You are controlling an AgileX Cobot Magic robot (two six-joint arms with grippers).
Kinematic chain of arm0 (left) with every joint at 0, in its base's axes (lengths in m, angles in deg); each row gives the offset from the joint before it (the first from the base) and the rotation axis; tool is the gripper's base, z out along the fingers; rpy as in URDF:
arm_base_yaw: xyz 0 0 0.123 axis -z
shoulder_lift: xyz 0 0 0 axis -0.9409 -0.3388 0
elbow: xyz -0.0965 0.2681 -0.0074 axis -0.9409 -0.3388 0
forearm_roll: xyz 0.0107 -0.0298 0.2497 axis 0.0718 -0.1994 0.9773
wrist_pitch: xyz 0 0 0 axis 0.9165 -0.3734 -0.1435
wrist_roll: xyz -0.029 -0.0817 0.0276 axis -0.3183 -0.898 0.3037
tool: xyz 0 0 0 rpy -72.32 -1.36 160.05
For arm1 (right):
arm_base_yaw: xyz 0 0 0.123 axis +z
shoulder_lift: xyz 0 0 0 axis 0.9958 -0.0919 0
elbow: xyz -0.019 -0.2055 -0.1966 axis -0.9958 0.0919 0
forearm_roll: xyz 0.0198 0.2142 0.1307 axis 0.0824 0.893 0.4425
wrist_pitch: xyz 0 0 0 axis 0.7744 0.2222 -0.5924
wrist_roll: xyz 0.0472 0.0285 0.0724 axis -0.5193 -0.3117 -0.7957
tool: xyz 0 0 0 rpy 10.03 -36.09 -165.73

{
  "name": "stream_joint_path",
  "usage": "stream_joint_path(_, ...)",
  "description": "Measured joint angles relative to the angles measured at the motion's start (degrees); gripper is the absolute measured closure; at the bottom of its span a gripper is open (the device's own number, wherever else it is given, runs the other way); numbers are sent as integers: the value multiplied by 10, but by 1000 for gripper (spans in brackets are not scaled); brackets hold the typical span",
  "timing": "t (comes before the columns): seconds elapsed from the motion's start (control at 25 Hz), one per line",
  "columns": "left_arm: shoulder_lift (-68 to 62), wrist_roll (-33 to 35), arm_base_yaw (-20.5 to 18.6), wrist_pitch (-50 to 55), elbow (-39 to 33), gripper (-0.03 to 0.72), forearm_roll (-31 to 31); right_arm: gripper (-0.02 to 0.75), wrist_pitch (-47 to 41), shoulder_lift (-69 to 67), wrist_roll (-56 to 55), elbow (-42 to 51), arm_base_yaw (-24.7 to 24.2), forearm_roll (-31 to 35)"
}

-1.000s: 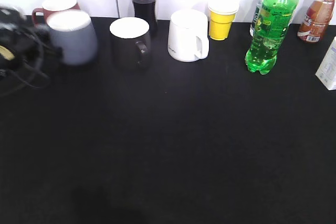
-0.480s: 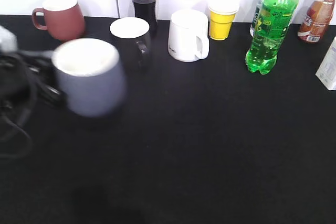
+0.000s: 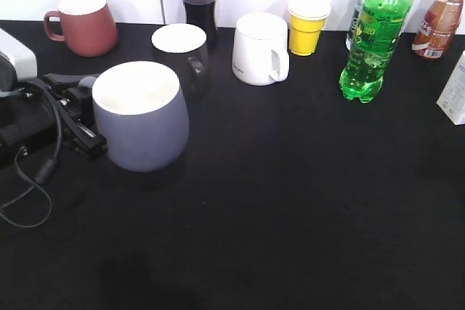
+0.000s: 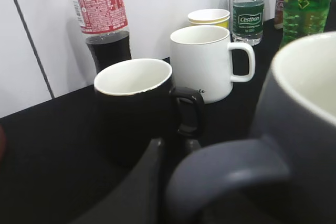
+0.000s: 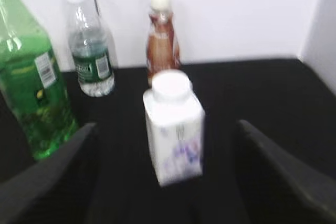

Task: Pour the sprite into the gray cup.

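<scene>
From the exterior view you have the gray cup (image 3: 140,117) held up above the bench (image 3: 290,201) left of centre with the left claw (image 3: 78,123) at its handle side, while the sprite (image 3: 373,33) stands untouched at the back right, so the pour is not yet begun. Your left wrist view shows the cup's handle (image 4: 226,174) right against a claw finger, and that claw is clamped on it. Your right wrist view shows the right claw (image 5: 165,179) spread wide and empty, facing a white carton (image 5: 174,129) with the sprite off to its left, so grasping, lifting and tipping all remain.
</scene>
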Motion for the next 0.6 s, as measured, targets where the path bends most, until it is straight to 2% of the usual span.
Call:
stream_joint_path(0.12, 0, 0, 0, 0, 0, 611, 0, 153, 76, -128, 1, -33, 83, -4)
stream_joint_path(0.24, 0, 0, 0, 0, 0, 611, 0, 153, 178, -263, 65, -79, 179, 77)
stream_joint_path(0.32, 0, 0, 0, 0, 0, 611, -1, 149, 244, -356, 71, -112, 196, 95)
stream_joint_path(0.44, 0, 0, 0, 0, 0, 612, -2, 76, 383, -476, 42, -130, 197, 92)
stream_joint_path(0.6, 0, 0, 0, 0, 0, 611, -4, 67, 414, -571, 23, -192, 197, 58)
